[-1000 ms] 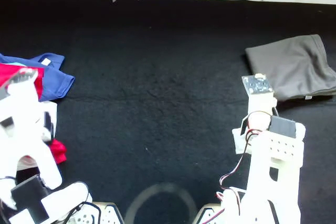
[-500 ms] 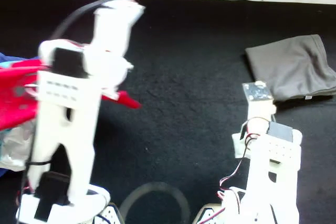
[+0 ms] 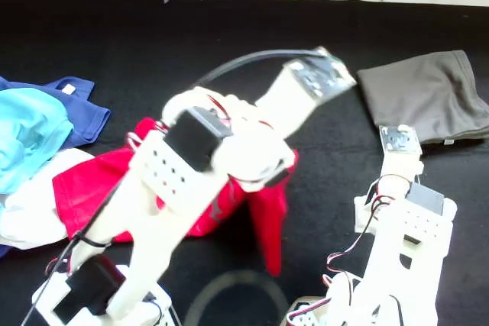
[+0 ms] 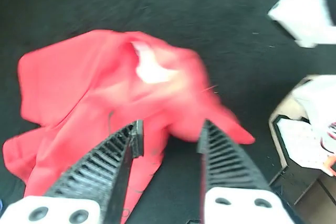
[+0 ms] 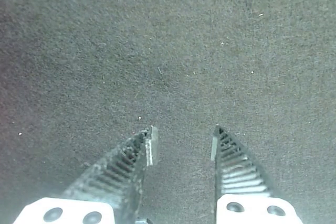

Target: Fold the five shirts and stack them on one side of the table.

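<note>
Left wrist view: my left jaws now gape over the red shirt [image 4: 79,77], just hauled from the side pile [image 3: 30,135] to the middle of the worktop [image 3: 229,36], ready for folding; right jaws stand open.

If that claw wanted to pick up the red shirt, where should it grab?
Probably the narrow flap sticking out of the red shirt, from above: it lies thin and apart from the bunched middle, and the open left gripper hangs over the shirt.
</note>
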`<state>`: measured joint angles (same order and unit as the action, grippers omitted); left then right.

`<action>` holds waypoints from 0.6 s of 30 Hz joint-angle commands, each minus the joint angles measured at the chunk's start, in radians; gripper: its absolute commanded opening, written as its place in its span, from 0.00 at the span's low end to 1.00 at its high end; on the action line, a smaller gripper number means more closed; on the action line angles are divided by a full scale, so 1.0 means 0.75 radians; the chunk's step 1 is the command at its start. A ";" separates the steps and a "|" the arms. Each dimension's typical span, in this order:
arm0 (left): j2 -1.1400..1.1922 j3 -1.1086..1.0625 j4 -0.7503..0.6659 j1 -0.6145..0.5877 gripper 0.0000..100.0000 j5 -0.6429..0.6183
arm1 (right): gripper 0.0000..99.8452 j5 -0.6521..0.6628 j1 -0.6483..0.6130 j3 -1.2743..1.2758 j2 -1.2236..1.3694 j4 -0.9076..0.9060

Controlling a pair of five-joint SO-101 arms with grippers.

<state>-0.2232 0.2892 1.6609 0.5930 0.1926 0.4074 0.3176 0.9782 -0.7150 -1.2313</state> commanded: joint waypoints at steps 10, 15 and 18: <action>-0.075 0.042 0.131 -0.993 0.20 -0.002 | 0.17 0.000 -0.222 -0.052 -0.019 -0.048; -0.136 -0.048 0.133 -1.398 0.20 0.039 | 0.17 -0.164 -0.474 -0.275 -0.017 -0.167; -0.173 -0.234 0.131 -1.546 0.20 0.141 | 0.17 -0.205 -0.658 -0.408 -0.015 -0.216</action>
<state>-0.3107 0.2018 1.7530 -0.4641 0.2432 0.2892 -0.0537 0.7894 -0.7150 -1.3602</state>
